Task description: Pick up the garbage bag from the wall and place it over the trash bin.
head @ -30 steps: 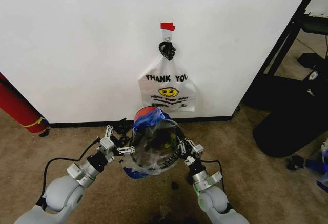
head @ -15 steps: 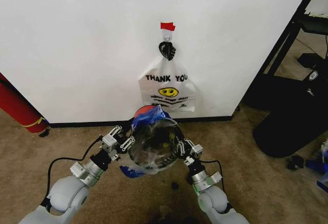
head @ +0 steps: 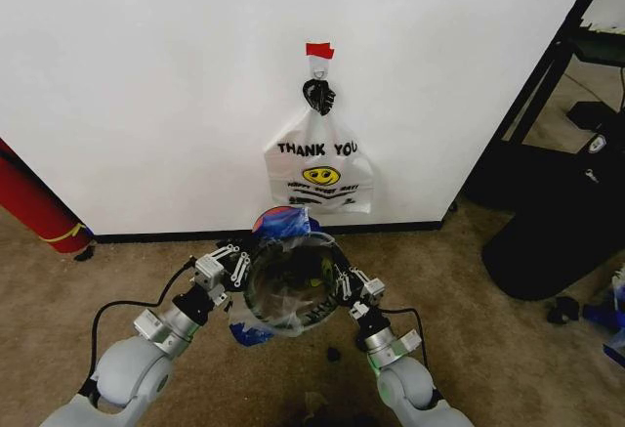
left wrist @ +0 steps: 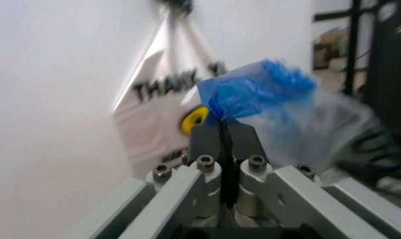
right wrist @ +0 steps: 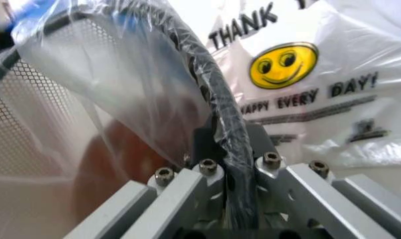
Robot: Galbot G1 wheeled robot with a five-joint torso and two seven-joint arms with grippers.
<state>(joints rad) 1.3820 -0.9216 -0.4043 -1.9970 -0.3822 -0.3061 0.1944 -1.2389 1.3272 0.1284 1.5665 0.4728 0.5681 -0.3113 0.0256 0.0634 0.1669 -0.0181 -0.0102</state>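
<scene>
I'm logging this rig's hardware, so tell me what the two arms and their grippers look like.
Both arms have rounded light grey shells with silver metal wrist collars. A black cable loops along each forearm. The left gripper and right gripper are bare silver metal with black parts; their fingers are flat angled bars fastened with small hex bolts.

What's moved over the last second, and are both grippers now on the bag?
The left gripper has swung in toward the trash bin. It has now clamped on a blue patch, and the right gripper is still shut on bag and bin rim. The THANK YOU bag on the wall hasn't moved.
</scene>
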